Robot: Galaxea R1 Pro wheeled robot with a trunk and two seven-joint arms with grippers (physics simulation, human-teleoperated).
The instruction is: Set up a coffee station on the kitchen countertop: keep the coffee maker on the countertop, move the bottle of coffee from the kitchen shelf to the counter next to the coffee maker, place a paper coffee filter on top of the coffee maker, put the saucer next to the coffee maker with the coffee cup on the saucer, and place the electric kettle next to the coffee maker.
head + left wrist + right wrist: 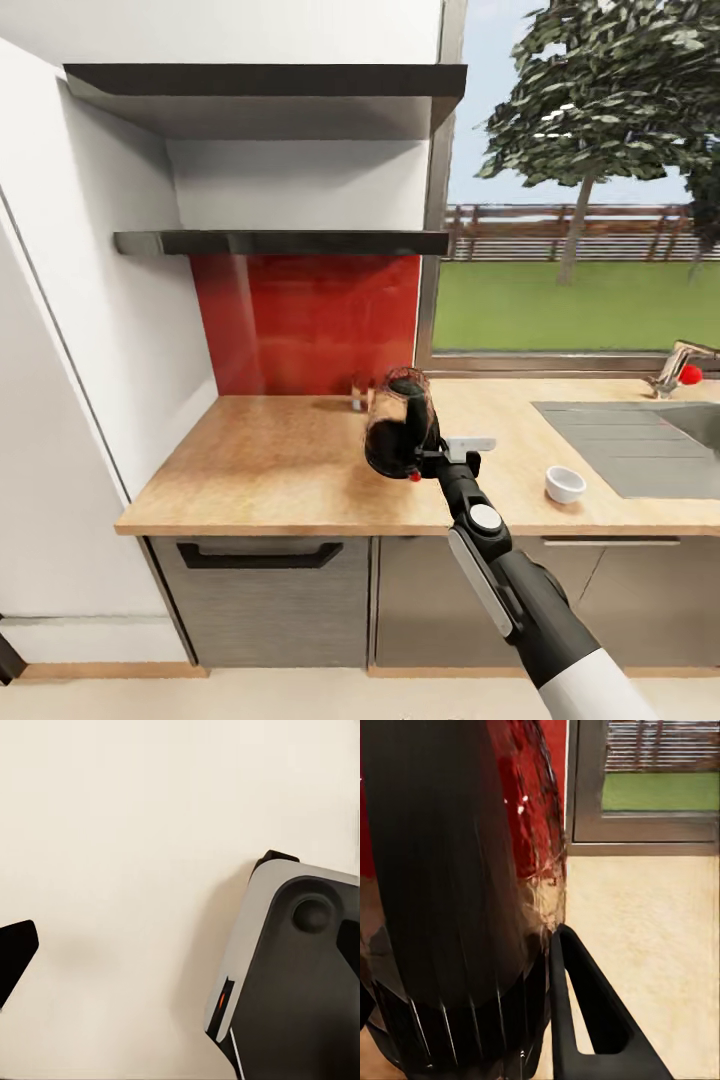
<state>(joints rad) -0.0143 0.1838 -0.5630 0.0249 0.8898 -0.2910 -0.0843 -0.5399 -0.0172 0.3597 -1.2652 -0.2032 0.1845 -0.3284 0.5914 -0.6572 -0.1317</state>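
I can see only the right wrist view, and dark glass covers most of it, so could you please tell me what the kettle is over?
Observer: In the head view, the right end effector holds the electric kettle by its black handle over the kitchen countertop, in front of the red backsplash.
Operator: Thank you. Is anything standing close to it on the sink side?
Observer: Yes, a small white coffee cup stands on the countertop to the kettle's right, clearly apart from it, beside the sink.
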